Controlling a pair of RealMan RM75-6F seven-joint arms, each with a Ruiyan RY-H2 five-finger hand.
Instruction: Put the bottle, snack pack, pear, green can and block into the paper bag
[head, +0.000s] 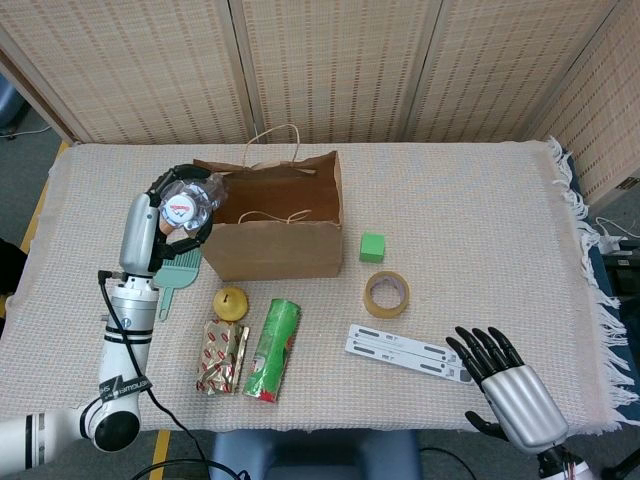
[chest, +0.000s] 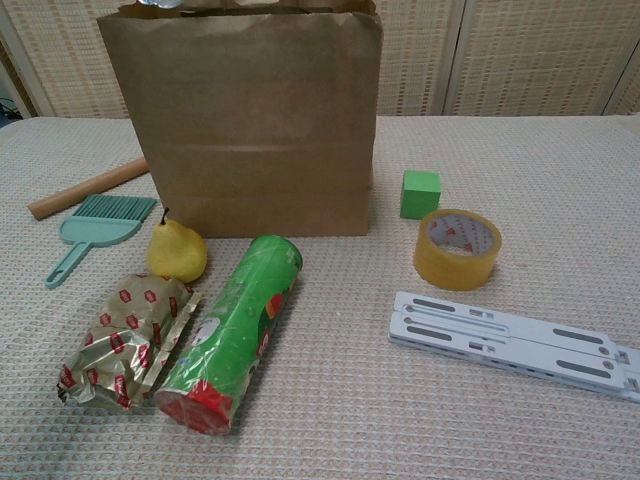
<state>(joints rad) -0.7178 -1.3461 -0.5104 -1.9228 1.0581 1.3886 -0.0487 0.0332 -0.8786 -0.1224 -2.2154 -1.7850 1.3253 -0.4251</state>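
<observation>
Over the paper bag (head: 270, 235) left rim, left hand (head: 170, 215) gripping bottle (head: 190, 203), label unreadable, right hand (head: 505, 385) empty, fingers spread.

Lab-like test booth: cloth-covered table (head: 480, 200) ringed by woven screens (head: 330, 60).

You had the open brown paper bag (head: 275, 235) standing far; near it lay the yellow pear (head: 231, 301), with the cylindrical green can (head: 273, 350) right of the foil snack pack (head: 223, 357).
</observation>
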